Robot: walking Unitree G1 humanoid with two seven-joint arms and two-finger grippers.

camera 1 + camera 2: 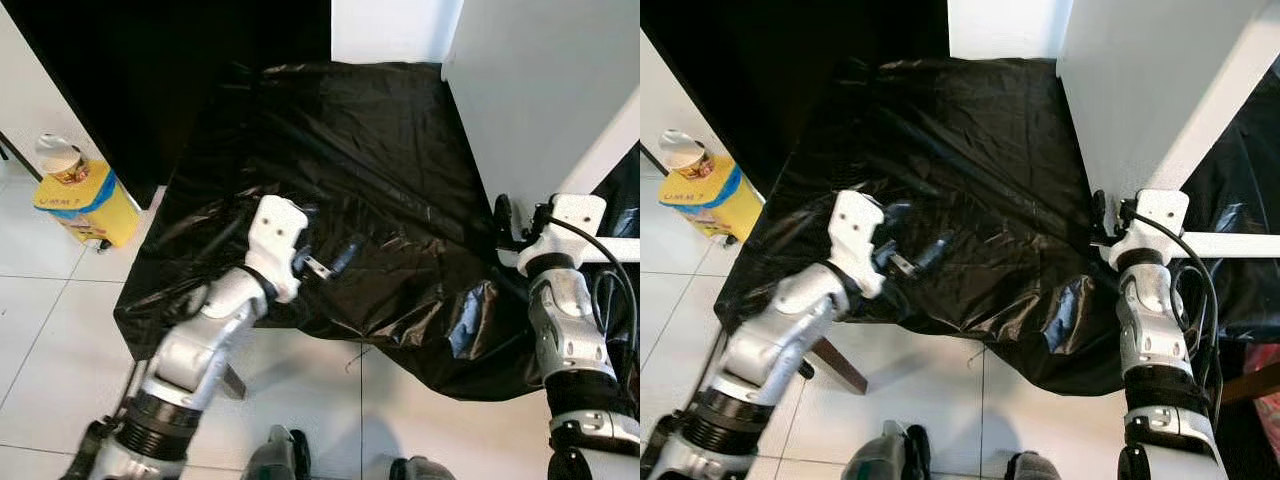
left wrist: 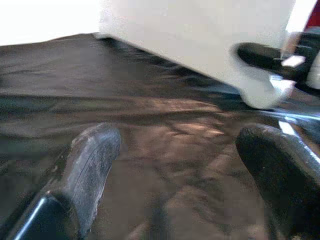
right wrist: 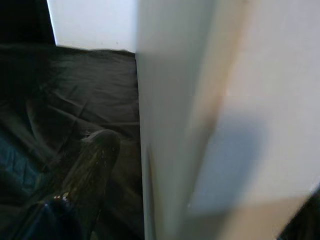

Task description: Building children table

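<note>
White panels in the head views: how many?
1: a large white panel stands on the black plastic sheet at its right, with the right gripper at its lower edge. Others may be hidden.

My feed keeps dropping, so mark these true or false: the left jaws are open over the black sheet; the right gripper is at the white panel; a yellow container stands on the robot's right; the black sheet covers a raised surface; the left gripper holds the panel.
1. The left gripper has its jaws open over the black sheet. True.
2. The right gripper is at the edge of the white panel. True.
3. A yellow container stands on the robot's right. False: the yellow container is on its left, on the floor.
4. The sheet covers a raised surface. True.
5. The left gripper holds the panel. False: it holds nothing.
</note>
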